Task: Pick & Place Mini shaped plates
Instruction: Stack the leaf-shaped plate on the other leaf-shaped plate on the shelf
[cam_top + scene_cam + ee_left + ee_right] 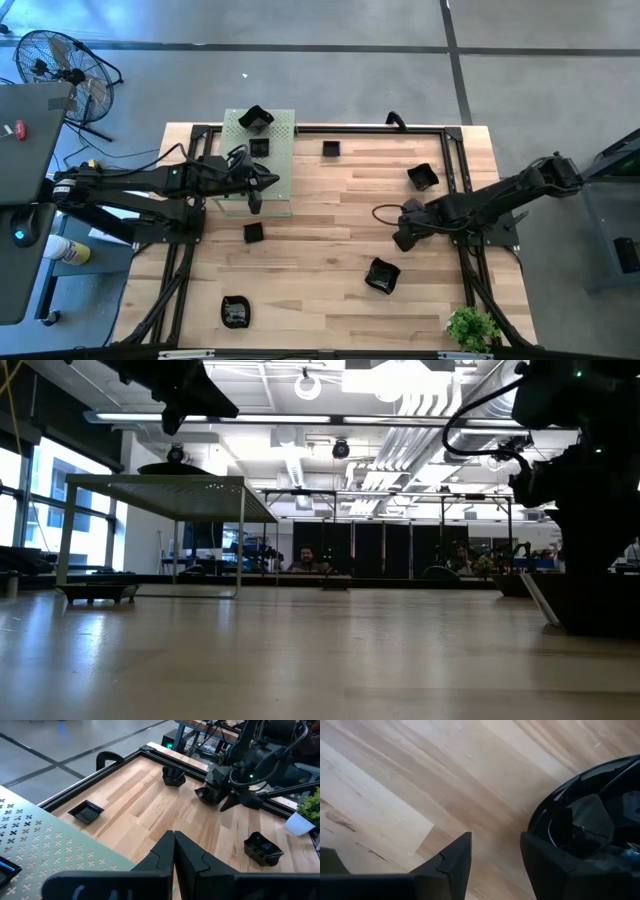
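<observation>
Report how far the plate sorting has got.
Done: two black plates sit on the perforated board. In hand: the right pincer is open, low over the wood beside a glossy black plate, gripping nothing; the left pincer is shut and empty at the board's edge. Left: the plates scattered on the table.

Open-plan lab, exposed ceiling ducts [420, 400], wooden robot table [320, 250], floor fan [55, 60]

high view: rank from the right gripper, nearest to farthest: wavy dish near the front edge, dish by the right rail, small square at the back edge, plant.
From the right gripper, fingers open:
1. Wavy dish, just in front of it.
2. Dish by the right rail, behind it; close to 1, hard to call.
3. Small square at the back edge and plant at the front right corner: too close to call.
</observation>
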